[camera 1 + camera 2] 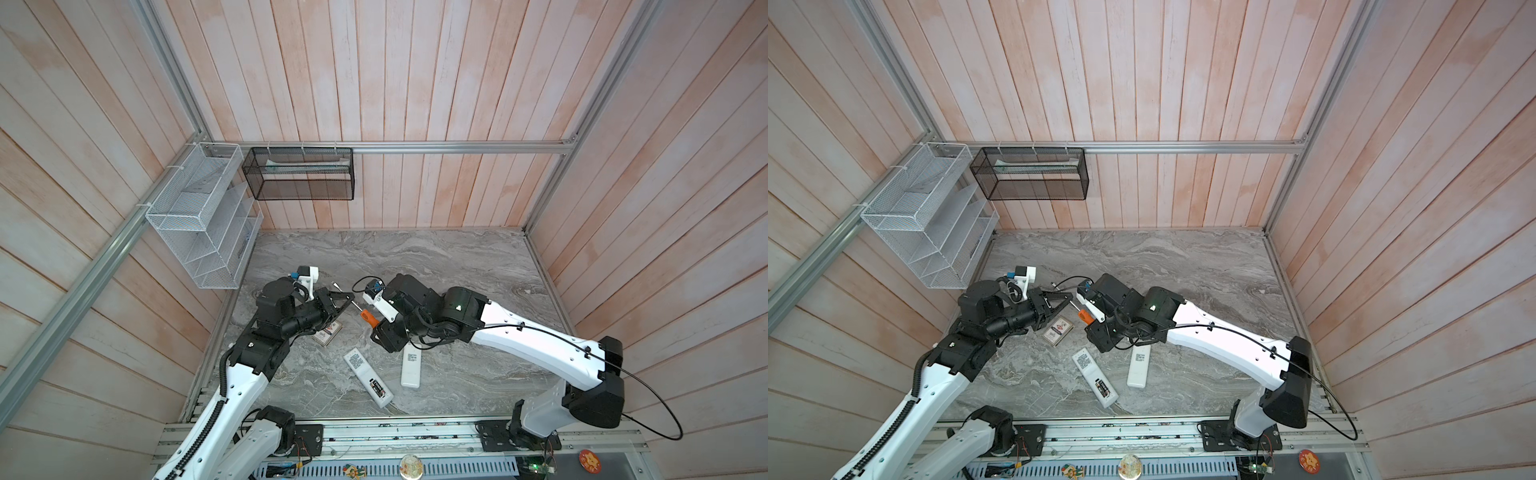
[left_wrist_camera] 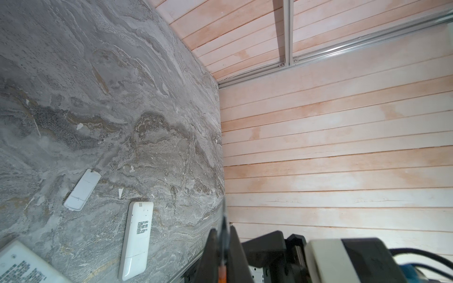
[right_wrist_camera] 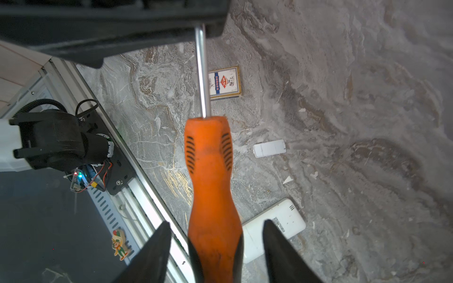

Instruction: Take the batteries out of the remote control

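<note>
A white remote control (image 1: 361,368) (image 1: 1088,368) lies face down near the table's front, its battery bay open. The black batteries (image 1: 376,388) (image 1: 1101,387) sit inside it. An orange-handled screwdriver (image 1: 367,317) (image 3: 210,176) hangs above the table between my arms. In the left wrist view my left gripper (image 2: 223,230) is shut on its metal shaft (image 3: 202,73). My right gripper (image 3: 215,245) stands open around the handle, with a gap on each side of it. In both top views the left gripper (image 1: 350,297) (image 1: 1071,297) is to the left of the handle.
A second white remote (image 1: 411,366) (image 1: 1139,365) (image 2: 137,237) lies face down beside the first. A loose white cover (image 2: 82,190) (image 3: 269,148) and a card box (image 1: 328,332) (image 3: 224,82) lie on the marble table (image 1: 457,291). Wire baskets (image 1: 199,216) hang at the back left.
</note>
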